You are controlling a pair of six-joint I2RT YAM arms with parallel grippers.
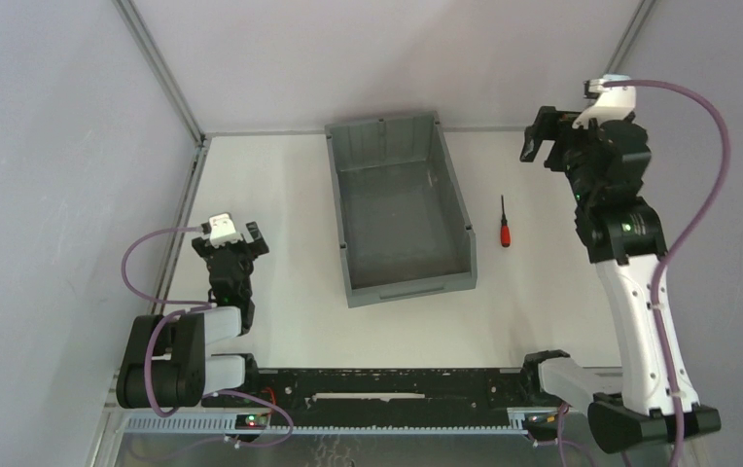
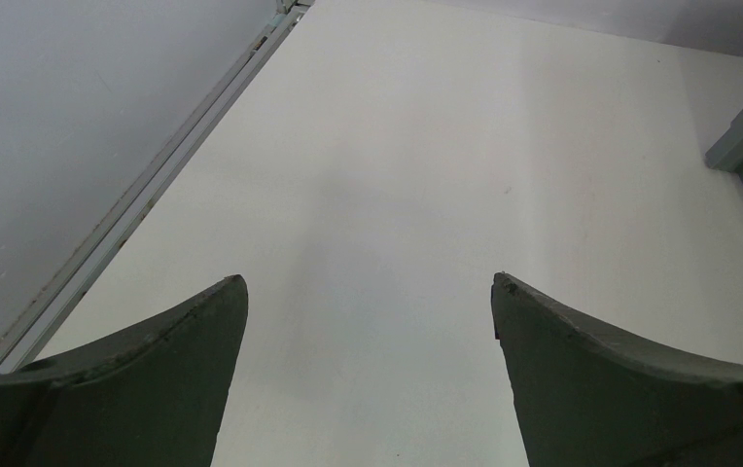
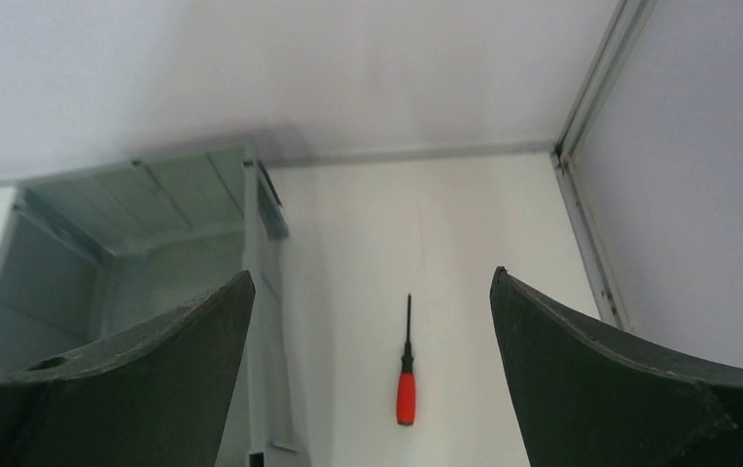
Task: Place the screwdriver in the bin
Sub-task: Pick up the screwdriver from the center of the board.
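Left end effector (image 2: 368, 282) by the bench (image 1: 290, 292) left edge, fingers spread, empty. Screwdriver (image 1: 505, 224) lies flat on the bench just right of the bin (image 1: 457, 195), not touching it. Long axis runs near-to-far: red handle nearest, shaft tip toward the far edge. Right end effector (image 3: 368, 274) hangs toward the far right corner, spread wide, gripping nothing.

The screwdriver (image 1: 505, 228) lies on the table (image 1: 270, 195) just right of the bin (image 1: 399, 209).
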